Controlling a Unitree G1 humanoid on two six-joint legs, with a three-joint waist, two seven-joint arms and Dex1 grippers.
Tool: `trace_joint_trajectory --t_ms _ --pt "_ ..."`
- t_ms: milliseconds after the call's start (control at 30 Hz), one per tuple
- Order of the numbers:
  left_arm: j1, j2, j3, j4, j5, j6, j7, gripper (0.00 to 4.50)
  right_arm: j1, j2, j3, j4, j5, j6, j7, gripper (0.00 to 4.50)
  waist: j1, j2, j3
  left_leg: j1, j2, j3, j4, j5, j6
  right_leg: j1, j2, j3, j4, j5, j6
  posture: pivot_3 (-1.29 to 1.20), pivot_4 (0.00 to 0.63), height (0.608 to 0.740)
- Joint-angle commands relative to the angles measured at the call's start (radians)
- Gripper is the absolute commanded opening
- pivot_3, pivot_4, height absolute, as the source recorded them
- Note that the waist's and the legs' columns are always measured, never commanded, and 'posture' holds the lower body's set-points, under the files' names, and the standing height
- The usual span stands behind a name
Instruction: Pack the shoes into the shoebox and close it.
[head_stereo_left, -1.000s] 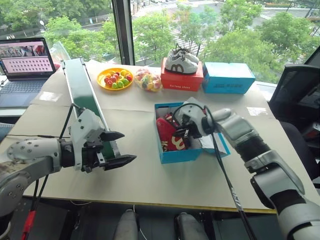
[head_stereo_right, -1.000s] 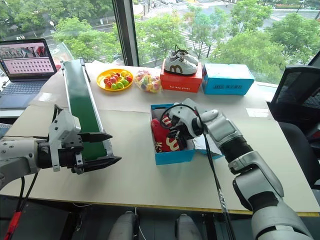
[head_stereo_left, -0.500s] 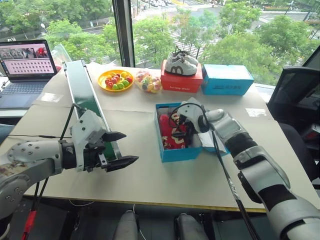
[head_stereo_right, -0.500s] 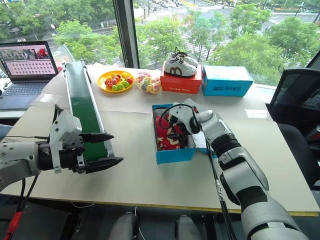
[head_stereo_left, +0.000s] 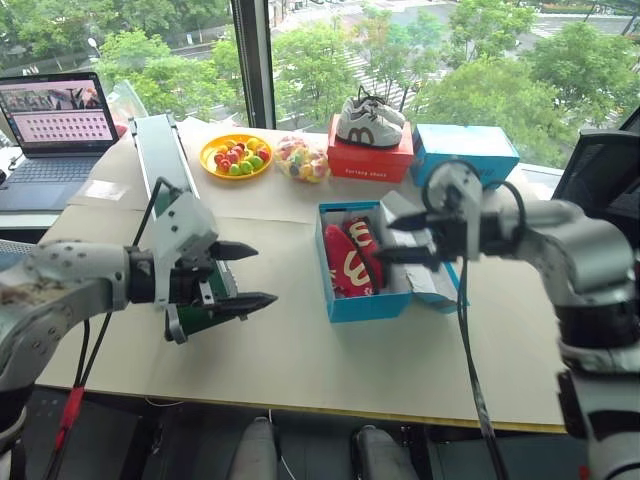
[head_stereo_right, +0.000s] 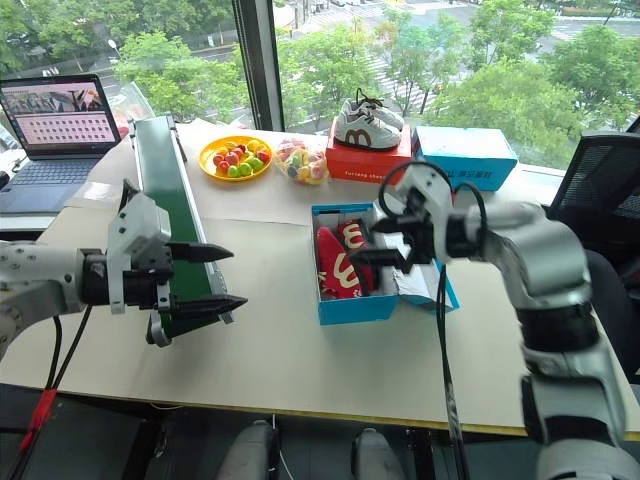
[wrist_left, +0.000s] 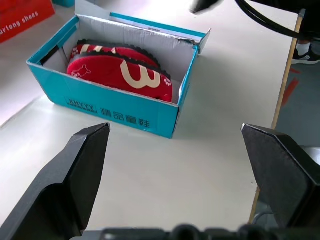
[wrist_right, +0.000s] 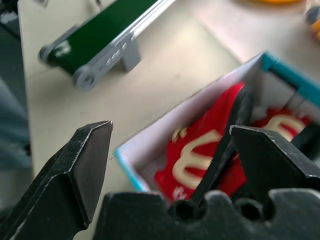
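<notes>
Below the right gripper (head_stereo_left: 395, 237) stands the shoebox (head_stereo_left: 372, 301), bright blue outside and white inside, on the table (head_stereo_left: 300, 360). Its lid (head_stereo_left: 428, 285) is folded out flat on the side of the box under the right arm, so the box is not closed. Both shoes (head_stereo_left: 347, 260) lie inside the box, red with pale markings, side by side and touching each other.

The right gripper hangs a little above the box's far half, with its two black fingers apart and nothing between them. The left gripper (head_stereo_left: 243, 275) is well apart from the box, on its open left side, above the bare table. Its fingers are spread wide too and hold nothing. Just behind the left gripper stands the green conveyor (head_stereo_right: 165, 200).

My judgement is that the packing step is finished and the closing step is now in hand. The next move calls for one gripper to go under the free edge of the lid, lift it and swing it over the shoes. The other gripper may need to steady the box wall, because the light cardboard could slide. The shoes seem low enough for the lid to pass.
</notes>
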Motion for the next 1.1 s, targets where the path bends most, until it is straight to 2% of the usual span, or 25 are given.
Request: trace_joint_trajectory --t_ms 33,167,267,333,433,500,700,867,1000,1100 --pt "-0.086 -0.022 -0.060 0.066 0.072 -0.062 -0.058 4.50 0.134 -0.044 -0.126 -0.119 0.048 0.096 -0.077 3.01 -0.004 0.000 0.000 0.001 0.000 0.000 0.000 0.000 0.000 0.000 0.000 0.000 0.000 0.000 0.000 0.00 0.150 0.740" --pt "-0.146 -0.042 -0.107 0.120 0.119 -0.086 -0.112 4.50 0.309 -0.029 -0.201 -0.201 0.075 0.155 -0.163 1.75 -0.006 -0.001 -0.001 0.001 0.000 -0.001 0.000 0.000 0.000 0.001 0.001 0.001 0.000 0.000 0.000 0.00 0.150 0.740" --pt "-0.191 -0.063 -0.142 0.162 0.157 -0.106 -0.152 4.50 0.453 0.035 -0.228 -0.239 0.080 0.167 -0.246 0.63 -0.007 -0.001 -0.001 0.001 0.000 -0.001 0.000 0.000 0.000 0.000 0.001 0.002 0.001 0.000 0.001 0.00 0.150 0.740" --pt "-0.224 -0.081 -0.163 0.189 0.182 -0.115 -0.168 4.50 0.508 0.122 -0.224 -0.187 0.042 0.105 -0.327 0.10 -0.007 -0.001 -0.001 0.001 0.000 -0.001 0.000 0.000 0.000 0.001 0.001 0.002 0.001 0.000 0.001 0.00 0.150 0.740" --pt "-0.243 -0.086 -0.174 0.207 0.205 -0.125 -0.196 4.50 0.521 0.234 -0.246 -0.071 -0.006 0.041 -0.445 0.10 -0.015 -0.001 -0.001 0.001 0.000 -0.002 0.002 0.000 0.000 0.001 0.002 0.001 0.001 0.000 0.002 0.00 0.150 0.740" --pt "-0.254 -0.084 -0.176 0.216 0.218 -0.125 -0.208 4.50 0.549 0.266 -0.219 0.012 -0.056 -0.043 -0.483 0.10 -0.020 -0.001 -0.001 0.001 -0.001 -0.002 0.004 0.000 0.001 0.002 0.001 0.002 0.001 0.001 0.005 0.00 0.150 0.740" --pt "-0.261 -0.077 -0.166 0.215 0.242 -0.115 -0.234 4.50 0.493 0.403 -0.280 0.264 -0.088 -0.252 -0.589 0.10 -0.026 -0.001 -0.001 0.001 -0.001 -0.002 0.003 0.001 0.001 0.002 0.001 0.002 0.001 0.001 0.005 0.00 0.150 0.740" --pt "-0.225 -0.038 -0.147 0.210 0.279 -0.116 -0.238 4.50 0.427 0.501 -0.402 0.506 -0.019 -0.424 -0.604 0.10 -0.032 -0.001 -0.001 0.003 0.000 -0.002 0.003 0.001 0.001 0.004 0.002 0.002 0.001 0.001 0.005 0.00 0.150 0.740" --pt "-0.212 -0.027 -0.137 0.213 0.292 -0.117 -0.239 4.50 0.395 0.522 -0.441 0.583 0.024 -0.485 -0.588 0.10 -0.030 -0.002 -0.001 0.011 0.000 -0.002 0.002 0.000 0.001 0.014 0.001 0.002 -0.002 0.001 0.006 0.00 0.150 0.740" --pt "-0.199 -0.028 -0.126 0.193 0.289 -0.108 -0.232 4.50 0.331 0.555 -0.563 0.644 0.133 -0.574 -0.593 0.10 -0.030 -0.003 -0.002 0.013 0.000 -0.002 0.002 0.000 0.001 0.016 0.001 0.001 -0.003 0.000 0.006 0.00 0.150 0.740"
